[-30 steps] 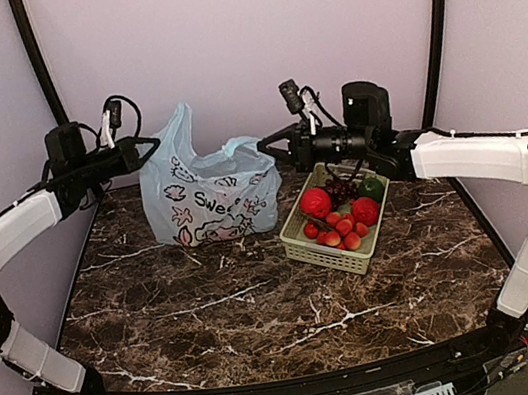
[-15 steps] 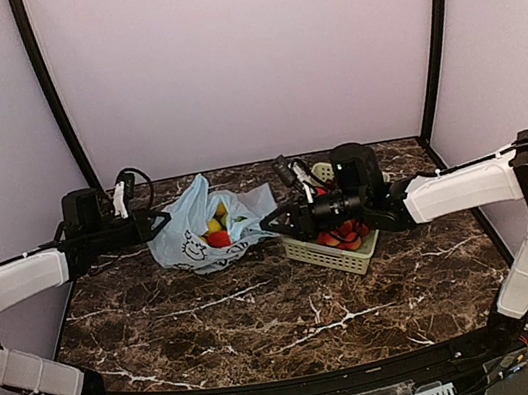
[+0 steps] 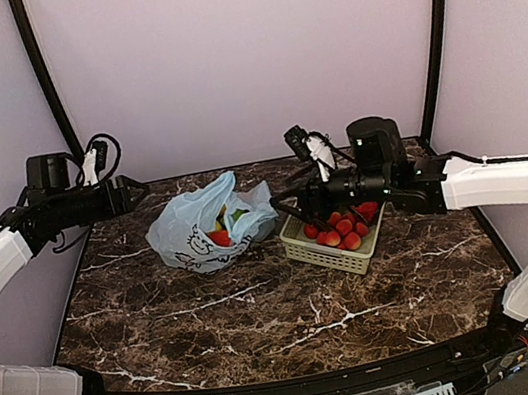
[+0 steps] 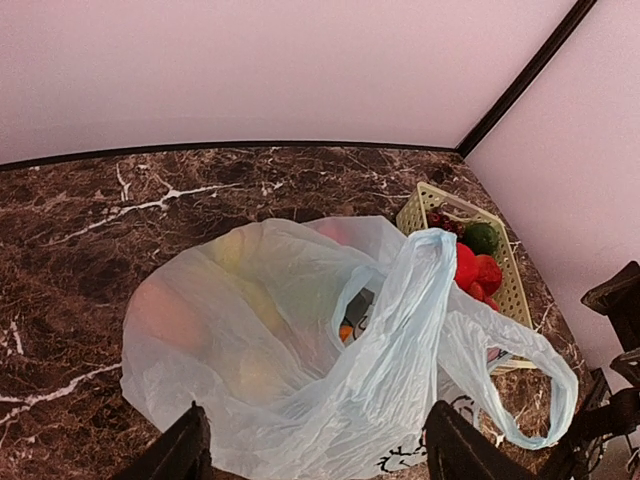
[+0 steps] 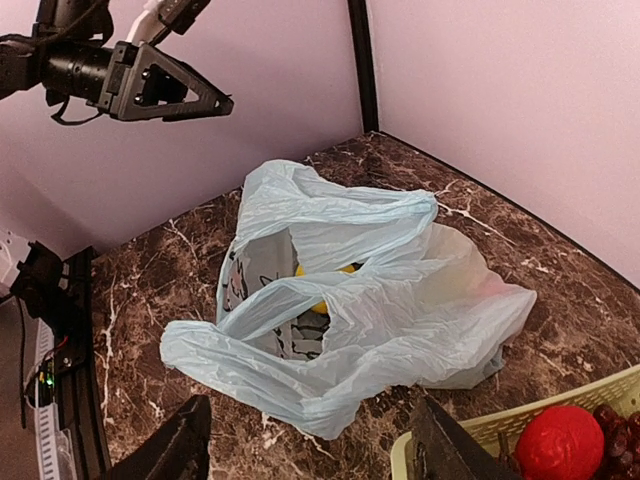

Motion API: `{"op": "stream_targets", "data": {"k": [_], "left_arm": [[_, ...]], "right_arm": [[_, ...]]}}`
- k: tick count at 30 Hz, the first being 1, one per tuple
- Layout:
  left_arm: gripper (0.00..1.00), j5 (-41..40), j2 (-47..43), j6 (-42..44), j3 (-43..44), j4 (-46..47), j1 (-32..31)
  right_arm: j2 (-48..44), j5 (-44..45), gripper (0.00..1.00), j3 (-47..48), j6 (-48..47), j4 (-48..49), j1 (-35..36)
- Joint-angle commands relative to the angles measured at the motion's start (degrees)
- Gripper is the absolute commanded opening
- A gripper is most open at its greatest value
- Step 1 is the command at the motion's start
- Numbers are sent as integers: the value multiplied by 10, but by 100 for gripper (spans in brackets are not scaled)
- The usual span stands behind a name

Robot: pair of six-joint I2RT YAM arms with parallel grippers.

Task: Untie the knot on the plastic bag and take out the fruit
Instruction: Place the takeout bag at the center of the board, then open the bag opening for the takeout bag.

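Lilac walls [image 3: 239, 49], brown marble tabletop [image 3: 263, 309]

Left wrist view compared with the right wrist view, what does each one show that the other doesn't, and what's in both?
Only the left wrist: the dark green fruit in the basket. Only the right wrist: the left tool, up in the air. Both: the plastic bag lying slack on the marble table with its mouth open, and red fruit in the basket.

Robot lab test booth, plain lilac walls [image 3: 241, 59], black frame posts [image 3: 435, 27], marble-patterned table [image 3: 263, 309]
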Motion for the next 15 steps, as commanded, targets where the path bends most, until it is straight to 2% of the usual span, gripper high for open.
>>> {"op": "stream_targets", "data": {"k": [1, 7, 15], "left_arm": [[73, 22, 42, 16, 65, -43, -19], [74, -26, 137, 44, 177, -69, -106], [81, -65, 265, 96, 317, -106, -177]], "right_arm": [[-19, 12, 75, 28, -61, -70, 9], [-6, 21, 93, 79, -137, -154, 33], [9, 30, 97, 105, -173, -176, 54]]}}
